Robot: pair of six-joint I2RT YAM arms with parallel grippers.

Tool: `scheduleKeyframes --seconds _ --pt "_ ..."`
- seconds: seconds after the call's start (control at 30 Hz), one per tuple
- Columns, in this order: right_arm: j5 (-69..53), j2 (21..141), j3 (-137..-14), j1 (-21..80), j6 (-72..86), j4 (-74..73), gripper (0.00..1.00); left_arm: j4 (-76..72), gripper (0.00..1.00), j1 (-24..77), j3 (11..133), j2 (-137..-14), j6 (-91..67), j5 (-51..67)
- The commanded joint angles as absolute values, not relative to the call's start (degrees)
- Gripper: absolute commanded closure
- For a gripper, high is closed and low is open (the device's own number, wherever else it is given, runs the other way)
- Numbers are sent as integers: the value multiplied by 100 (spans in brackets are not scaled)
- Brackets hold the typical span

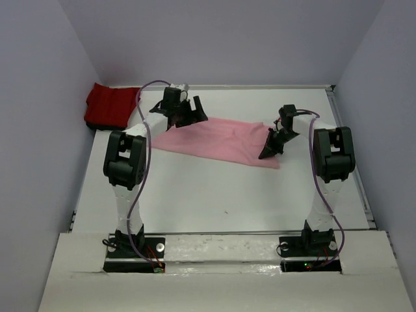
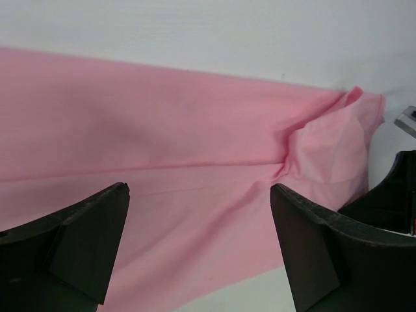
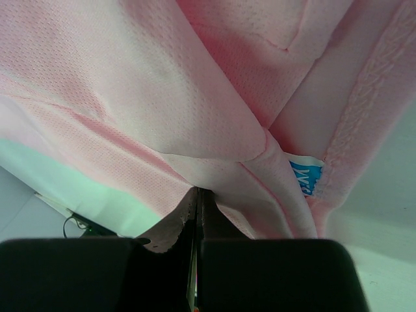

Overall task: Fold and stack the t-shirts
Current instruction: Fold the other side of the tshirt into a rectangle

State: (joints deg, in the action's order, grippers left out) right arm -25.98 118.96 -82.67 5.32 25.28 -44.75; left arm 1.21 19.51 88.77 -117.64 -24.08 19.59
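Overhead: pink shirt [image 1: 218, 142] lies mid-frame on the table [image 1: 214, 195], with the red shirt [image 1: 110, 106] folded at upper left. The left gripper [image 1: 188, 112] hangs wide open over the pink's left end; the right gripper [image 1: 272, 146] is clamped on its right edge.

Left wrist: jaws agape, holding nothing, so a one-sided pull could skew the fold.

Right wrist: fingers pinch a thin fold near the blue label [image 3: 305, 177], and it might slip.

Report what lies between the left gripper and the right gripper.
The pink t-shirt stretches flat between the left gripper and the right gripper, seen in the top external view.
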Motion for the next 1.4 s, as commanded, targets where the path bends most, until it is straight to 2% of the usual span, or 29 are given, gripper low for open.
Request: scheduleKeyframes --seconds 0.0,0.13,0.2,0.3,0.37,0.4,0.43,0.47,0.63,0.67,0.7,0.73,0.77,1.0,1.2,1.37 --pt "-2355 11900 -8349 589 2408 -4649 100 376 1 1644 8385 -11171 -2409 2232" --pt "-2373 11935 -8542 589 2373 -4702 100 1912 3 1626 8710 -11198 -2180 1165" --pt "-2399 11944 -8596 589 2373 -4728 100 2074 3 1556 8658 -11066 -2153 758" --pt "-2443 11953 -8657 589 2355 -4728 100 2057 4 1345 8605 -10943 -2241 738" --pt "-2452 11944 -8649 589 2347 -4737 100 2057 18 1222 8604 -10960 -2276 791" --pt "-2443 11936 -8648 589 2338 -4737 100 2057 30 1109 8631 -10969 -2276 826" --pt "-2443 11918 -8648 589 2320 -4737 100 2065 52 1064 8648 -10977 -2285 861" --pt "-2435 11909 -8657 589 2312 -4755 100 2065 57 1020 8657 -10978 -2285 879" --pt "-2434 11874 -8666 589 2294 -4764 100 2144 58 905 8815 -10934 -2224 757" --pt "-2443 11865 -8657 589 2294 -4764 100 2205 62 888 8859 -10986 -2224 686" --pt "-2452 11865 -8649 589 2303 -4746 100 2371 86 844 8990 -11030 -2215 538" --pt "-2443 11857 -8640 589 2303 -4746 100 2443 95 809 9061 -11091 -2224 493" --pt "-2443 11856 -8640 589 2303 -4746 100 2530 99 774 9122 -11231 -2215 483" --pt "-2444 11848 -8622 589 2303 -4755 100 2593 100 510 9500 -11732 -2145 580" --pt "-2461 11821 -8613 589 2294 -4772 100 3444 100 466 10492 -12612 -2136 440" --pt "-2452 11804 -8613 589 2285 -4790 100 3629 100 466 10687 -12814 -2171 387"
